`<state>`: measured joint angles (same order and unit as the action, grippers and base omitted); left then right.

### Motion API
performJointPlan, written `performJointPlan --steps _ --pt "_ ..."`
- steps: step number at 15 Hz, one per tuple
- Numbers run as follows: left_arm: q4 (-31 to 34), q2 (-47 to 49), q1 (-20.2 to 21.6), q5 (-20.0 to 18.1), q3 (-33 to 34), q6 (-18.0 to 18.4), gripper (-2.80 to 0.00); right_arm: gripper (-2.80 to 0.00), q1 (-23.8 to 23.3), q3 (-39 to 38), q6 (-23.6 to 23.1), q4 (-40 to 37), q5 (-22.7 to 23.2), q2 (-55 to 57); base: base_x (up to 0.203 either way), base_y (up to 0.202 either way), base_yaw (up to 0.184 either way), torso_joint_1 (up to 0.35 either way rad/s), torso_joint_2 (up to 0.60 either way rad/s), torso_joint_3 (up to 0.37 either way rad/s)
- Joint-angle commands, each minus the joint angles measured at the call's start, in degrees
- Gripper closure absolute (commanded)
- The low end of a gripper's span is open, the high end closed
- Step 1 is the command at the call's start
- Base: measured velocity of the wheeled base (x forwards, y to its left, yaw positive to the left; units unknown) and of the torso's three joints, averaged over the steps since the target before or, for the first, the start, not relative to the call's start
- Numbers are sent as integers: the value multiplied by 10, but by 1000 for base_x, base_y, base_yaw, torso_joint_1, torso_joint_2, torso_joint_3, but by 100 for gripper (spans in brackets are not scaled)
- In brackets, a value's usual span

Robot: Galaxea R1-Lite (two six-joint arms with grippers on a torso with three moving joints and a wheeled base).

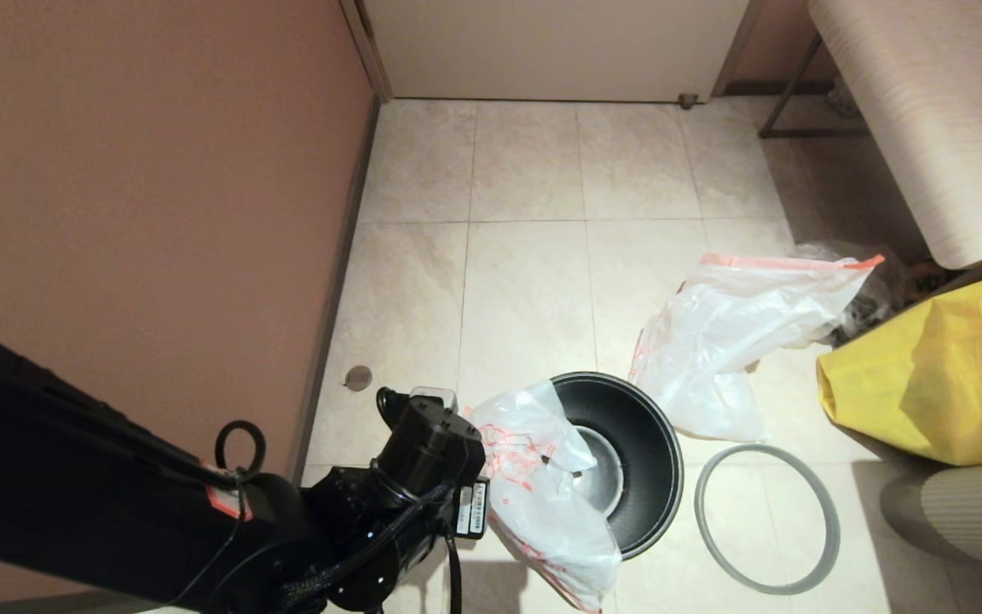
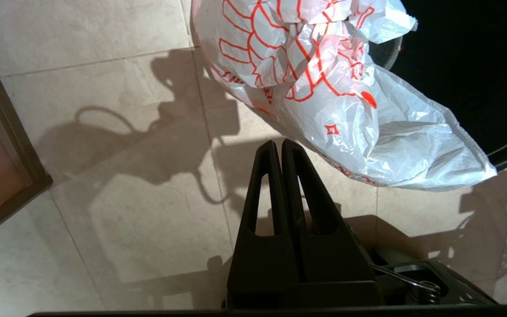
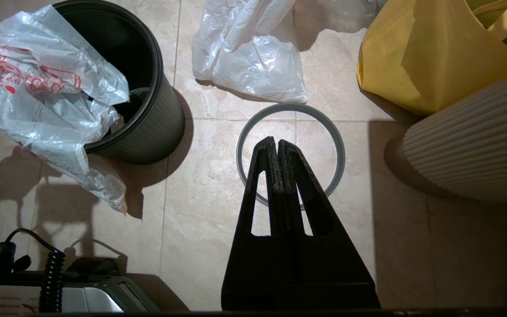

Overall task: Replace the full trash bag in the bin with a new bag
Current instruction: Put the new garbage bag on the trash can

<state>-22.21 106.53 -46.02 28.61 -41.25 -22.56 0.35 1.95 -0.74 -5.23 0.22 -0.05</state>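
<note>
The new bag (image 1: 542, 477) hangs crumpled over the bin's (image 1: 640, 452) rim on the side nearest the robot's left arm, part of it tucked inside the bin and the longer part trailing down the outer wall to the floor. The left gripper (image 2: 278, 145) hovers above the tiles just beside that trailing part, its two fingers pressed together and holding nothing. The bag lies ahead of the fingertips and toward the bin, so the left arm is plainly the nearer one for spreading it. That arm reaches in low from the robot's left, its wrist beside the bin.

The right gripper (image 3: 273, 141) is held high and short of the grey ring rim (image 1: 768, 518), slanting toward it; the ring lies flat on the floor just beside the bin, and the gripper's fingers are likewise closed on nothing.

The full trash bag (image 1: 738, 333) lies slumped on the floor beyond the bin, its orange-red hem toward the bench (image 1: 909, 128) and a yellow tote (image 1: 917, 384) near it. It looks rather flat, though its contents cannot be made out from here.
</note>
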Motion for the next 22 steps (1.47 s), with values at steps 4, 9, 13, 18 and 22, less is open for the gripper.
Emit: performJointPlan --steps 4,9,13,18,22 --pt "-6 -6 -1 2 -35 13 0 0 0 4 -60 -9 14 3 0 0 0 0 0 0" --pt "-8 -32 1 0 -66 45 0 0 -5 8 -80 -14 21 41 0 0 0 0 0 0" --pt "-64 -50 9 0 -73 98 0 0 -5 14 -79 -12 21 48 0 0 0 0 0 0" --pt "-95 -64 16 -11 -96 131 0 0 10 192 -47 -7 0 244 0 0 0 0 0 0" --pt "-80 -111 30 -9 -114 202 0 0 21 329 -67 -4 -5 457 0 0 0 0 0 0"
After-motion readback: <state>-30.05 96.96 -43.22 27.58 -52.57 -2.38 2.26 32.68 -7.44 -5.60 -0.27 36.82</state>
